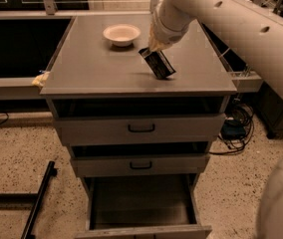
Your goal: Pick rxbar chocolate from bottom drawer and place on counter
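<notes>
The rxbar chocolate (pixel 158 63), a flat black bar, hangs tilted from my gripper (pixel 150 49), which is shut on its upper end. Its lower end is just above or touching the counter (pixel 91 68), right of centre. The arm comes in from the upper right. The bottom drawer (pixel 141 203) stands pulled open below, its grey inside showing nothing in it.
A small white bowl (pixel 122 35) sits at the back of the counter, left of the gripper. Two upper drawers with black handles (pixel 141 128) are closed. A yellow scrap (pixel 40 78) lies at the counter's left edge. Cables (pixel 236 128) lie on the floor at right.
</notes>
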Tool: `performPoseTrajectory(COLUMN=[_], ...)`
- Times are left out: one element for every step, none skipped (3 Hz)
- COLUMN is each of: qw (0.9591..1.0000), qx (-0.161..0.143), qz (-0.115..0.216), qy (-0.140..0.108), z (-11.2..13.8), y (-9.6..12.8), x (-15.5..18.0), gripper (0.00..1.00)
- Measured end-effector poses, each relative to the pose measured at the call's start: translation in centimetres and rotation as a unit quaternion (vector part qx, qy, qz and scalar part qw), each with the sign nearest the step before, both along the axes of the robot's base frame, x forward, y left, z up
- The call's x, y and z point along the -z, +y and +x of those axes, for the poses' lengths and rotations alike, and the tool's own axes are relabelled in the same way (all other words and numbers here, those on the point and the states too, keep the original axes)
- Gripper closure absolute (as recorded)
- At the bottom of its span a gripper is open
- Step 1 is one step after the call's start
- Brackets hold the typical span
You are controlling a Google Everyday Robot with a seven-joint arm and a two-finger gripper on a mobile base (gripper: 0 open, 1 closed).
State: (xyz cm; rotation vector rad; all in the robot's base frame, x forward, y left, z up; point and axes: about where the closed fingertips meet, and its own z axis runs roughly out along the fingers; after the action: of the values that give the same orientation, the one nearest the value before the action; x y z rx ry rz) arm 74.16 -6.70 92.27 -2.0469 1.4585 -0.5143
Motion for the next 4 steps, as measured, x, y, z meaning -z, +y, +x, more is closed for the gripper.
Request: performPoseTrajectory(qw=[0.9982,0.9978,0.9978,0.9978], qx=[0.022,0.024,0.024,0.023], qz=[0.042,0.047,0.047,0.047], qy=[0.037,0.040,0.040,0.040], z=[2.03,2.35,2.35,2.35], y=[0.23,0.33,0.33,0.33], x=[2.87,3.26,3.26,3.27], gripper=[1.00,0.81,0.59,0.35])
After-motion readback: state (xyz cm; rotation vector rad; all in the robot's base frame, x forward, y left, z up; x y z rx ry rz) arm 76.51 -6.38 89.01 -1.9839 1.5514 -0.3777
